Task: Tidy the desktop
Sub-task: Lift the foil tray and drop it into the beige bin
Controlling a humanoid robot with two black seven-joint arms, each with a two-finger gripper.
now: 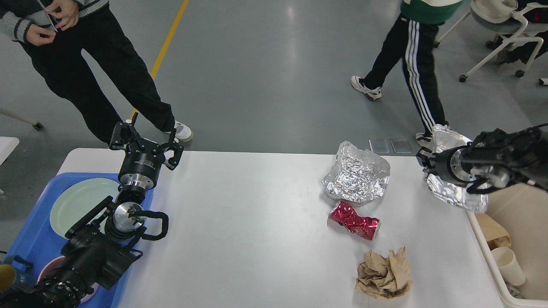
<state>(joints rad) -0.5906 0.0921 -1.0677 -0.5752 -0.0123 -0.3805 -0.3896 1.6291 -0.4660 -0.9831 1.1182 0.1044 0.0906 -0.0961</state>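
Note:
The white desktop (257, 222) carries a crumpled foil sheet (357, 175), a crumpled red foil wrapper just in front of it, and a wad of brown paper (384, 273) near the front edge. My right gripper (428, 160) is shut on a crumpled foil tray (454, 192) and holds it in the air over the table's right end, at the beige bin's far-left corner. My left gripper (145, 139) is open and empty above the table's far left corner.
The beige bin (481, 239) stands off the right end, with a paper cup (507, 265) and brown paper in it. A blue tray (34, 239) with a pale green plate (72, 205) sits at the left. Two people stand beyond the table.

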